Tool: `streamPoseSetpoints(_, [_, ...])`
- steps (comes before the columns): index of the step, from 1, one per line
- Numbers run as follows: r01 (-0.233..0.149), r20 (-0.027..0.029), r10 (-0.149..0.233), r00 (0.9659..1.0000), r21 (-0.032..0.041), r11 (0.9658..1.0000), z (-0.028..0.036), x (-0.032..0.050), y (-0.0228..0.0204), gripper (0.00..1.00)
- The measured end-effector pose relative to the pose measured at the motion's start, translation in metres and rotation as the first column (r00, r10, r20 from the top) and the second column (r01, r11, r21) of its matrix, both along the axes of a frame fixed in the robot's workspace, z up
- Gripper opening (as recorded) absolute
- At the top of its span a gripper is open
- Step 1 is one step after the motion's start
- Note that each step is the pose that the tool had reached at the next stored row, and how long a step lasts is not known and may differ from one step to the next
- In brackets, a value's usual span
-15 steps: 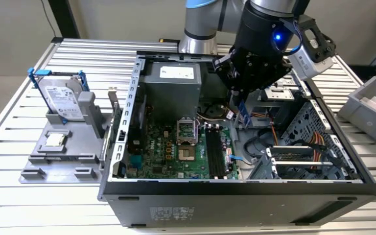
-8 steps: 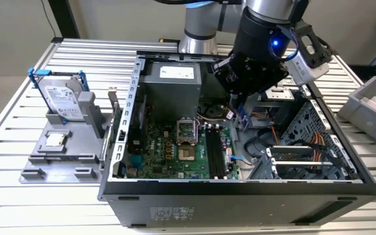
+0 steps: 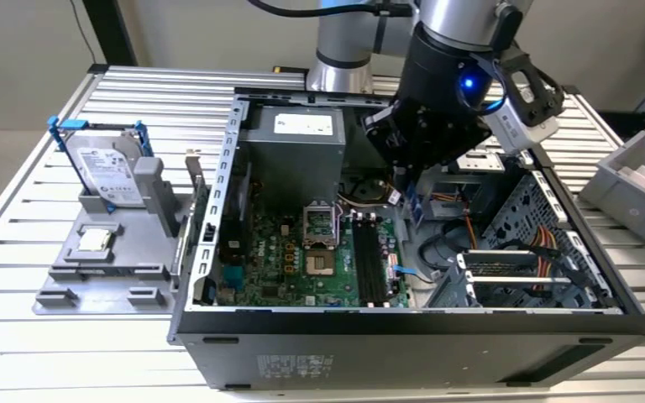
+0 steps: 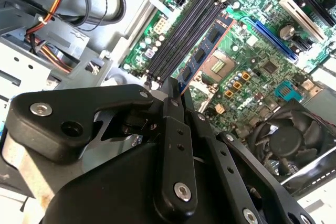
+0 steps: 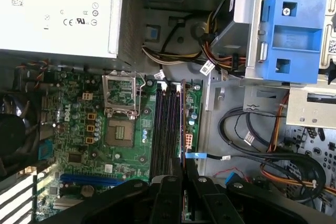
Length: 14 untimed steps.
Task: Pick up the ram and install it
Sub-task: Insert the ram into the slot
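The ram [image 4: 207, 51] is a bluish stick with dark chips, and my gripper [image 4: 176, 90] is shut on the middle of it. It hangs inside the open computer case [image 3: 205, 243], above the motherboard, lengthwise along the black memory slots [image 4: 181, 35]. In the first wrist view the ram [image 5: 182, 124] shows edge-on beside the slots [image 5: 165, 129], with the gripper [image 5: 182, 169] at its middle. In the exterior view the gripper [image 3: 412, 180] is low in the case, just behind the slots [image 3: 368, 260], and the ram [image 3: 416, 206] hangs below it.
A power supply [image 3: 300, 126] fills the back of the case and a drive cage with cables [image 3: 524, 252] its right side. The processor socket [image 3: 322, 222] lies beside the slots. A hard drive [image 3: 110, 172] and a small silver chip [image 3: 95, 241] rest on a grey fixture at the exterior view's left. A grey bin [image 3: 637, 180] stands at the right.
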<state>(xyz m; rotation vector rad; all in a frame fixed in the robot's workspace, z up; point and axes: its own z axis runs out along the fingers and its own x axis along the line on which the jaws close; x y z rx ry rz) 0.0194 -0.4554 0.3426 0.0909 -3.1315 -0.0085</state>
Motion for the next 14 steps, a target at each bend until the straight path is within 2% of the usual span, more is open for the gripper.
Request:
streamPoseSetpoints(2, [0.000, -0.0030, 0.000, 1.0000, -0.0004, 1.0000, -0.0004, 0.0001, 0.0000, 0.00])
streamPoseSetpoints(7, [0.000, -0.0029, 0.000, 1.0000, -0.0002, 1.0000, -0.0006, 0.0000, 0.0000, 0.00])
streamPoseSetpoints(14, [0.003, -0.0019, -0.003, 1.0000, 0.0000, 1.0000, -0.0066, 0.0001, 0.0000, 0.00])
